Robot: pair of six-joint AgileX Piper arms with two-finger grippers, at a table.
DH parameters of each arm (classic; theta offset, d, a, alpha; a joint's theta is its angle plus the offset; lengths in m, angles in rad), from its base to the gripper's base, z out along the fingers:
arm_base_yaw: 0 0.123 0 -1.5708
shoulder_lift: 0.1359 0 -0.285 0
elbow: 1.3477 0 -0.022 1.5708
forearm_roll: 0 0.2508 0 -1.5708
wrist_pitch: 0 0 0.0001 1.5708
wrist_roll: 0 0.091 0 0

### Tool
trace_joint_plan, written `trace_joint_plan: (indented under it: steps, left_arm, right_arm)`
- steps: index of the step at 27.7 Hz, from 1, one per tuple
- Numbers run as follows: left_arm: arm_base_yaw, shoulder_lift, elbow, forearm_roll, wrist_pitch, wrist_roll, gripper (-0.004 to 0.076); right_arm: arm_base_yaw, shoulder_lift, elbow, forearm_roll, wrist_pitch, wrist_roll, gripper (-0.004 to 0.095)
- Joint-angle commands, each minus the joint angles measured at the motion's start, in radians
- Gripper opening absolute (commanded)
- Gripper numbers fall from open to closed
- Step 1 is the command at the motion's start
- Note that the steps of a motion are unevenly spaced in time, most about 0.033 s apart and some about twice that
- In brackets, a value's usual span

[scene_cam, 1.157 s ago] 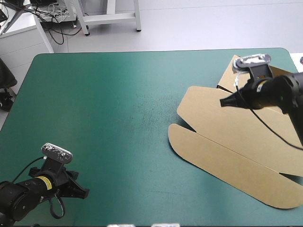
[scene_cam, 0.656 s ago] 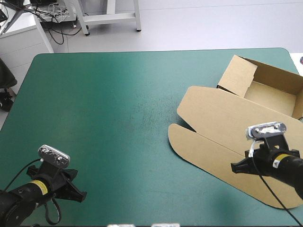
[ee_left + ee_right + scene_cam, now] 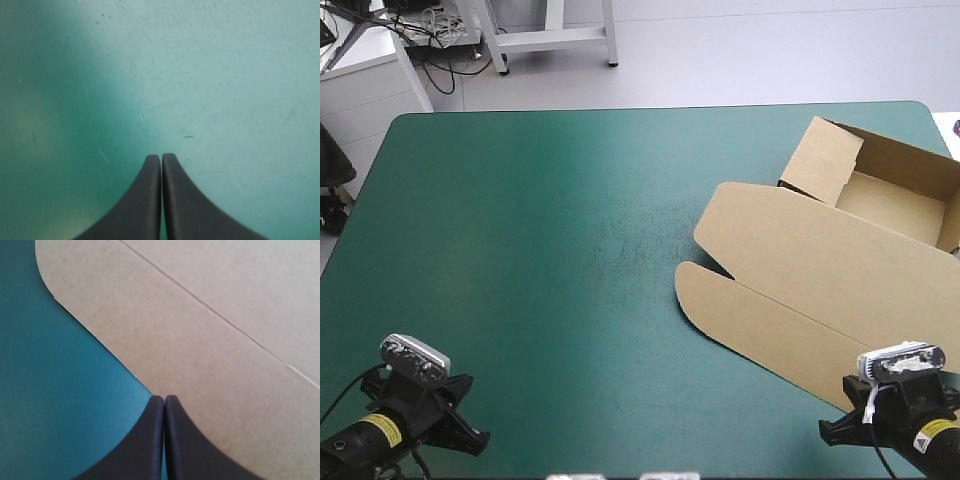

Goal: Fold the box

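Lying on right half of teal-green cover: brown box. Open tray with raised walls near far-right corner; lid flat on cover, spreading toward near edge, round-cornered flap in front. At near-left corner, left gripper: black fingers pressed together in pointed arch, bare cover ahead, well apart from box. At near-right corner, right gripper: fingers likewise together, tips at flap's near edge where board meets cover. Crease crosses board ahead.
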Motion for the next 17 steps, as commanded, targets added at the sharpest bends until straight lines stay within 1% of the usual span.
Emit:
trace_joint_plan:
  steps: [1, 9, 12, 17]
  left_arm:
    - [-0.008, 0.006, -0.012, -0.019, -0.052, 0.002, -0.001]
    - [-0.008, 0.006, -0.005, -0.023, -0.054, 0.002, -0.001]
    - [-0.008, 0.006, -0.005, -0.023, -0.045, 0.002, -0.001]
    - [-0.009, 0.006, -0.005, -0.023, -0.045, 0.002, -0.001]
  right_arm:
    - [-0.002, -0.017, 0.0, 0.017, -0.06, -0.011, -0.0019]
    - [-0.002, -0.023, 0.014, 0.017, -0.06, -0.006, -0.0019]
    - [-0.002, -0.023, 0.014, 0.024, -0.028, -0.002, -0.0019]
    - [-0.002, -0.023, 0.015, 0.024, -0.03, -0.002, -0.0019]
